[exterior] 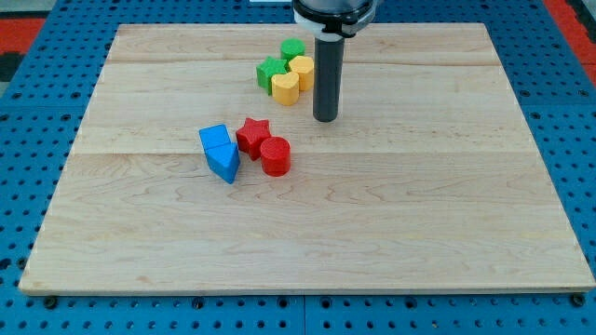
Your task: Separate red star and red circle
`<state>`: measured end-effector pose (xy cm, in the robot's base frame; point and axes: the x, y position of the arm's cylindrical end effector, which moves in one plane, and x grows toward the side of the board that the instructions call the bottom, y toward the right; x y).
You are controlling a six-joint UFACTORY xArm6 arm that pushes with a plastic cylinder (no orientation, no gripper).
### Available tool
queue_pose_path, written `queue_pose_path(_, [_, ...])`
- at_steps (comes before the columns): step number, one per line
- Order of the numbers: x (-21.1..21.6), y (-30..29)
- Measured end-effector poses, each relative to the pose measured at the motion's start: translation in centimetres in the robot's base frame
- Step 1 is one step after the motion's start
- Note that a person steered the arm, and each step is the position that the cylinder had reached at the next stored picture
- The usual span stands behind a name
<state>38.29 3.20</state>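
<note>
The tool, a bare rod holding nothing, has my tip (325, 118) resting on the bench (419, 214), touching no block. The red star (252, 136) and red circle (276, 155) sit touching, toward the view's lower left of it. This looks like the approach step: next the tip should enter between them and push one away.

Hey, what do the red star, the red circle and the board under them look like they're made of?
Red star and red circle: probably moulded plastic, judging by the uniform saturated colour and smooth, slightly matte faces; painted wood can't be ruled out. Board: light wood, shown by grain lines and plank seams, unglossy finish.
</note>
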Motion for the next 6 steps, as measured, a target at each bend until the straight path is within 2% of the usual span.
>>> queue_pose_path(2, [1.5, 0.5])
queue_pose_path(3, [6.8, 2.2])
queue_pose_path(5, [11.0, -5.0])
queue_pose_path(6, [7.0, -7.9])
